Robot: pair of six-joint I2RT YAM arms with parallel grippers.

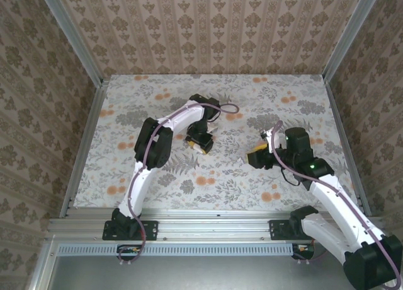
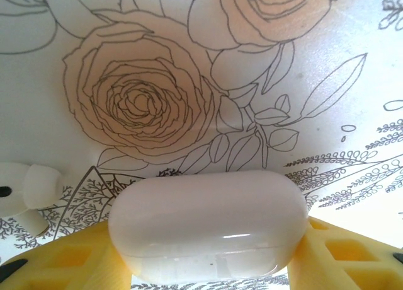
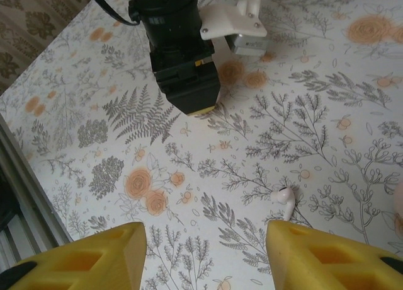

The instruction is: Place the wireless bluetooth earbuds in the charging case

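**Case being gripped on the left, earbud waiting under the right**
My left gripper [image 2: 208,255] is closing on the charging case [image 2: 208,230], with another earbud [image 2: 25,189] just left of it. My right gripper [image 3: 206,252] hangs released and empty over an earbud [image 3: 286,200] on the bench [image 3: 94,113]. I'd centre on it, pinch the body, and confirm the lid is open, which I can't tell.

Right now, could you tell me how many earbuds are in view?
2. One earbud lies on the table ahead of the right gripper; a second earbud sits beside the charging case, which the left gripper is closing on. Others may be hidden.
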